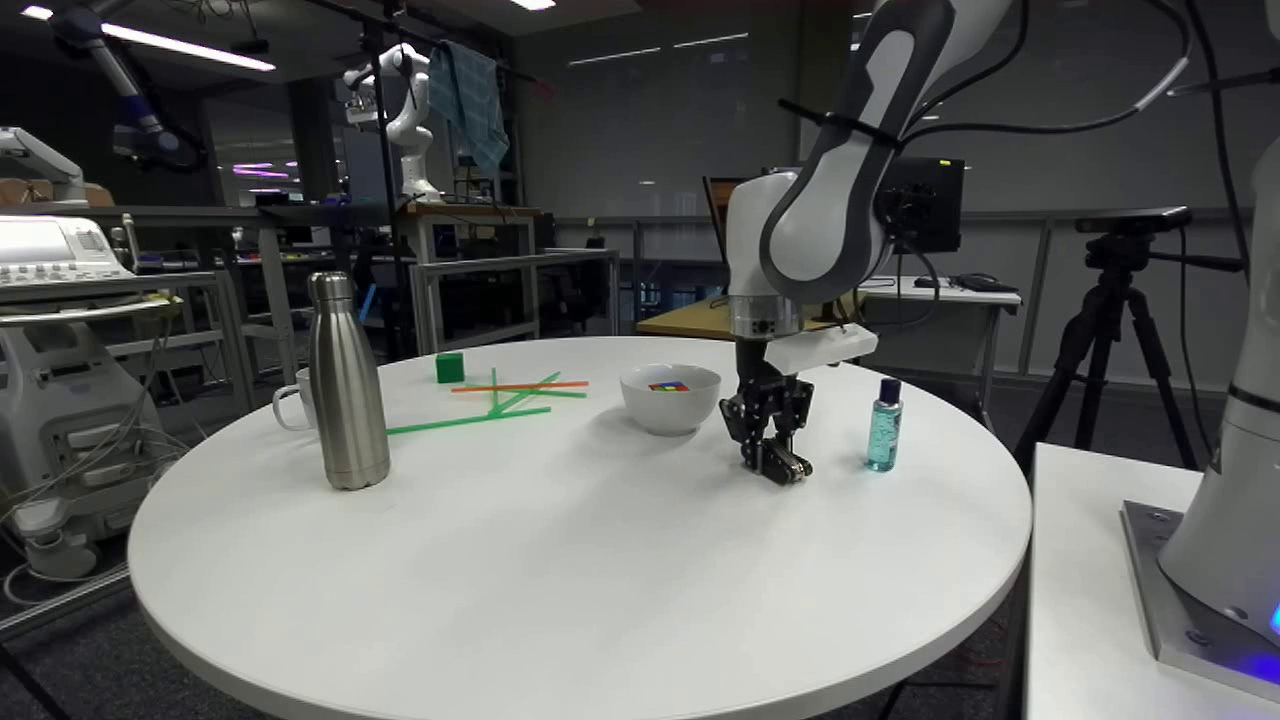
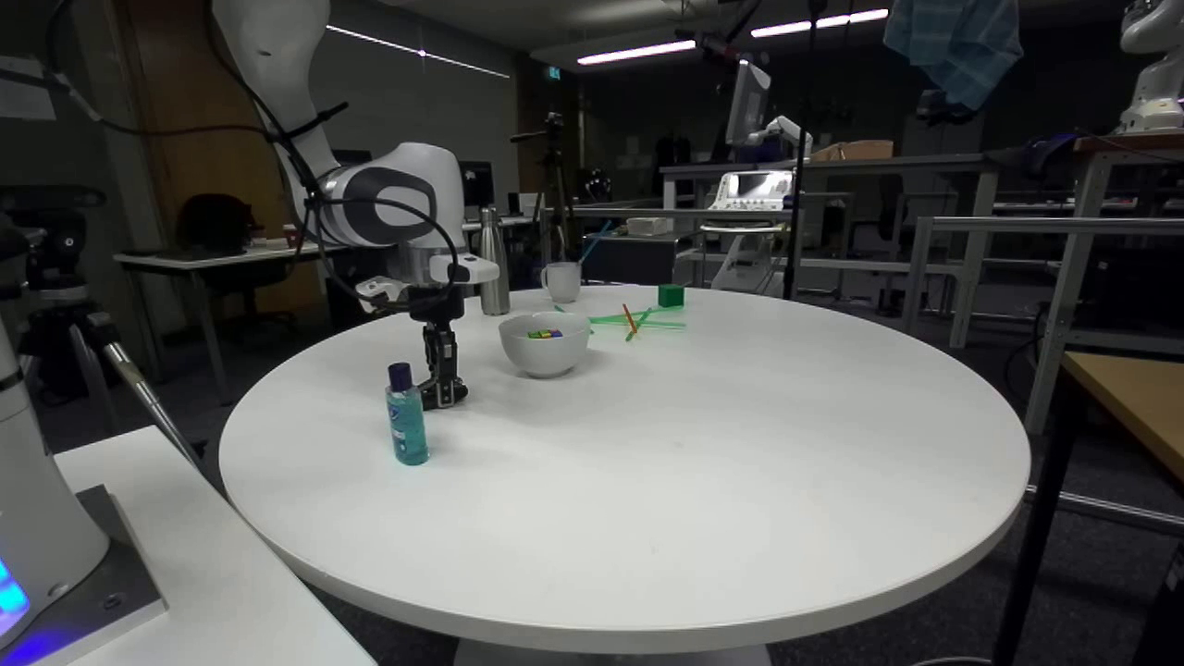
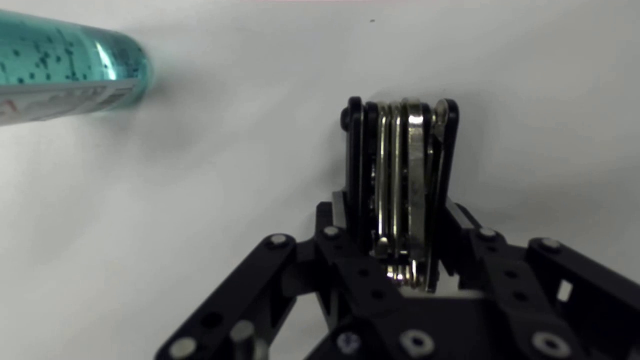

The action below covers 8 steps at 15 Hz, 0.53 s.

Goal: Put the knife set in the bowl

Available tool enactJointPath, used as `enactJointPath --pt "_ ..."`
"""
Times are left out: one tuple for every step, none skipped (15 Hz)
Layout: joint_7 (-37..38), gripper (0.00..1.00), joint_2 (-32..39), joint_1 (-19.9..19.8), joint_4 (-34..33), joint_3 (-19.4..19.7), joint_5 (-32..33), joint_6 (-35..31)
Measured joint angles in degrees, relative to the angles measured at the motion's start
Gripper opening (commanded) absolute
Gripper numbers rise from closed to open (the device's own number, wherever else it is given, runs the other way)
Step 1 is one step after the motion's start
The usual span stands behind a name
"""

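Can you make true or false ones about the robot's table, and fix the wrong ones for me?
1. The hand is gripping the knife set. True.
2. Something colourful is in the bowl. True.
3. The knife set is in the bowl too. False: it is outside, in the hand.
4. The steel bottle and teal bottle stand upright. True.
5. The steel bottle is shorter than the bowl. False: it is taller.
6. All the sticks are green. False: there is an orange stick.
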<state>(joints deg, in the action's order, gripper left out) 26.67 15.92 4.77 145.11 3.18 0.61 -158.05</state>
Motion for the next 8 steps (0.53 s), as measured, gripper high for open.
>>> enactJointPath --pt "0.55 0.20 0.00 0.23 -0.01 0.23 0.11 0.00" --pt "1.31 0.20 0.00 0.64 -0.03 0.55 0.26 0.00" --pt "2.27 0.20 -0.01 1.17 -0.06 0.95 0.53 0.00" --pt "3.33 0.20 -0.06 1.88 -0.11 1.45 0.88 0.00" --pt "4.51 0.20 -0.19 2.62 -0.20 1.89 1.31 0.03" --pt "5.65 0.20 -0.37 3.39 -0.34 2.33 1.74 0.09" --pt "6.91 0.20 -0.56 4.13 -0.52 2.73 2.33 0.13" --pt "8.17 0.20 -0.68 4.76 -0.79 3.10 3.07 0.20"
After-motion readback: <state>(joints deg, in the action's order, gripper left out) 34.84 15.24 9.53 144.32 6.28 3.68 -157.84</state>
